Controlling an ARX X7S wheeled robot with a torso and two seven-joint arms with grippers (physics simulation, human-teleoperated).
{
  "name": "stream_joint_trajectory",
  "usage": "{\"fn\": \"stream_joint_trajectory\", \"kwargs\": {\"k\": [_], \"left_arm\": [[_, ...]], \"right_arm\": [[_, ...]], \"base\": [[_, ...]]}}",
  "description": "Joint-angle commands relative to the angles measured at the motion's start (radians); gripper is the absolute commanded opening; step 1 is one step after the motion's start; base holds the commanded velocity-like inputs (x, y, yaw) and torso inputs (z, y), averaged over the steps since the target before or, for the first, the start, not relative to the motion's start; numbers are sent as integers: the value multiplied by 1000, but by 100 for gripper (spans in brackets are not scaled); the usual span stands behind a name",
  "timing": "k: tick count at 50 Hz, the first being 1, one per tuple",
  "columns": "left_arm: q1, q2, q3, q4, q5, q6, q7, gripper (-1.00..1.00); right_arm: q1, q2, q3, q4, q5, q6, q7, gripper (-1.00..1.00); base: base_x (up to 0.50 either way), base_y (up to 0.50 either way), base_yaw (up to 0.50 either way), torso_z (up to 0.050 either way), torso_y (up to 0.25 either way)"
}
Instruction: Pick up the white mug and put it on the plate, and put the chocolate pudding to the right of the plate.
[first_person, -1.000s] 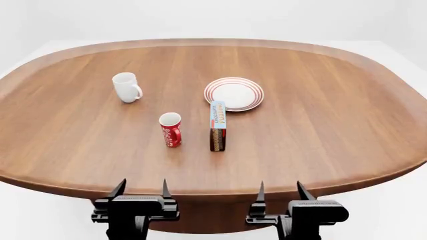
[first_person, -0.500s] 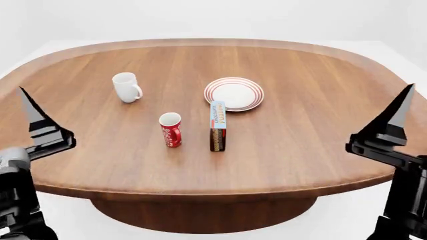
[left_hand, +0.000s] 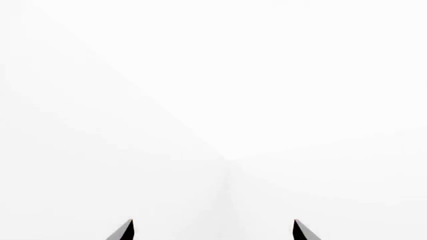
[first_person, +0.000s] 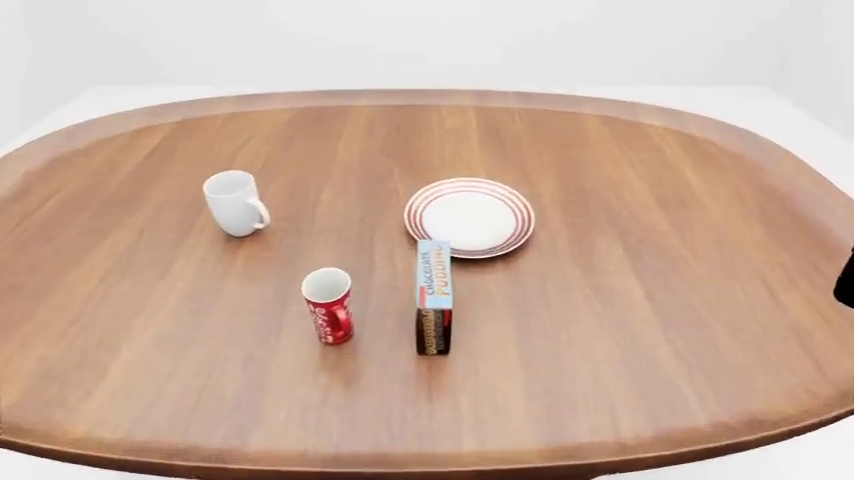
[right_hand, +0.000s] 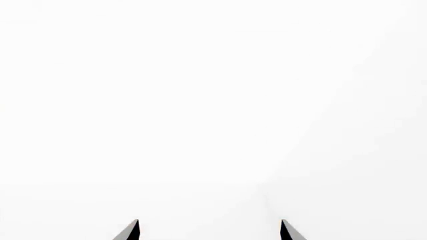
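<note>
White mug (first_person: 235, 202) upright, apart from bare plate (first_person: 470, 217)

One desk (first_person: 641, 330) carries four things: two mugs (one white mug (first_person: 235, 203), one red mug (first_person: 328, 305)), one plate (first_person: 470, 217), and one chocolate pudding (first_person: 433, 296) carton. Each wrist view shows two dark fingertips of one tool, left tool (left_hand: 213, 231) and right tool (right_hand: 210, 231).

White mug (first_person: 235, 202) far left, plate (first_person: 470, 217) right, chocolate pudding (first_person: 433, 295) just before the plate.
</note>
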Motion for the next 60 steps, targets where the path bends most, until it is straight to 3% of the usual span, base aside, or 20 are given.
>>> {"fn": "stream_joint_trajectory", "kwargs": {"k": [1, 60], "left_arm": [[10, 8, -36, 16, 7, 5, 18, 100], [14, -15, -9, 26, -8, -23, 4, 100]], "right_arm": [[-7, -4, 3, -23, -2, -13, -37, 100], [-38, 34, -77, -21, -17, -39, -52, 100]], "base": [[500, -27, 0, 0, 0], [500, -16, 0, 0, 1]]}}
